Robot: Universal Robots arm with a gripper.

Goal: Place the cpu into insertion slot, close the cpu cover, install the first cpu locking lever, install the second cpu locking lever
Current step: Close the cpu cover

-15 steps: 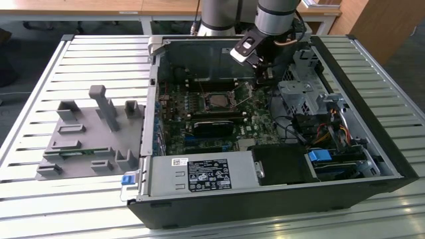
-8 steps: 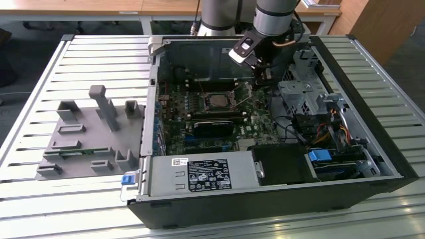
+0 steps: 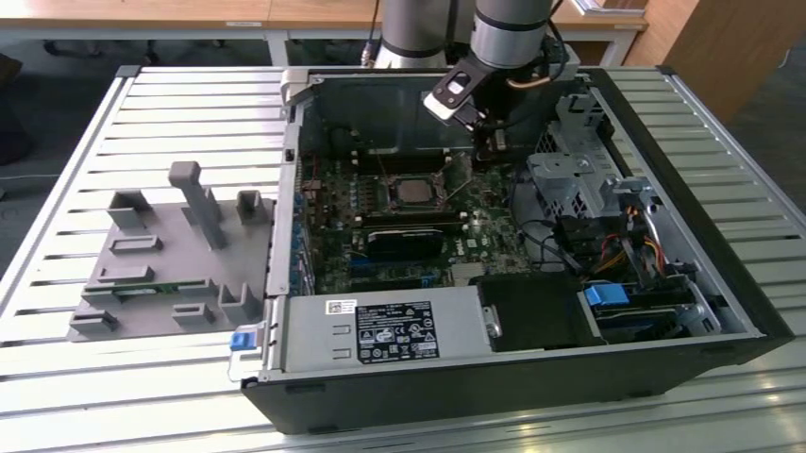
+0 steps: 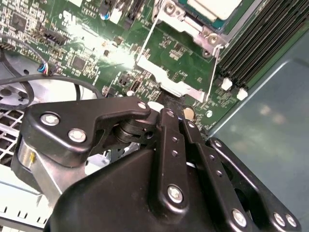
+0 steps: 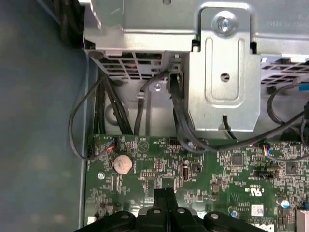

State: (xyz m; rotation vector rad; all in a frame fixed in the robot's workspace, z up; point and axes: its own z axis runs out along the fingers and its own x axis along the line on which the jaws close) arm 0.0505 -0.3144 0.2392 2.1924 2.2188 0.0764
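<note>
Item: gripper (image 3: 489,156), black, two-fingered, hanging inside the open computer case (image 3: 504,396), just to the exterior view's right of the socket (image 3: 413,192) and low over the motherboard (image 5: 217,179). State: fingers (image 5: 161,200) pressed together in both wrist views, with nothing seen between them; whether the tips touch the board or a lever cannot be told. Task item: chip (image 4: 215,7), a small flat square with a pale, dull-silver top, lying level in the socket. The silver cover (image 4: 186,24) frames it; whether the cover is fully down cannot be told. Two thin wire levers (image 4: 146,43) run beside the socket and, by judgement, look unlatched. Hazards, by judgement: a springy lever may slip off the narrow closed fingertips and snap upward, or miss its hook if pushed off-line. A push on a cover that sits unevenly may shift the chip and bend the socket's contacts. The tips hang close to small board parts and may scrape them. The coin battery (image 5: 123,163) and the loose black cables (image 5: 179,121) on the far side of the fingers may be knocked or snagged by a wide sweep.
</note>
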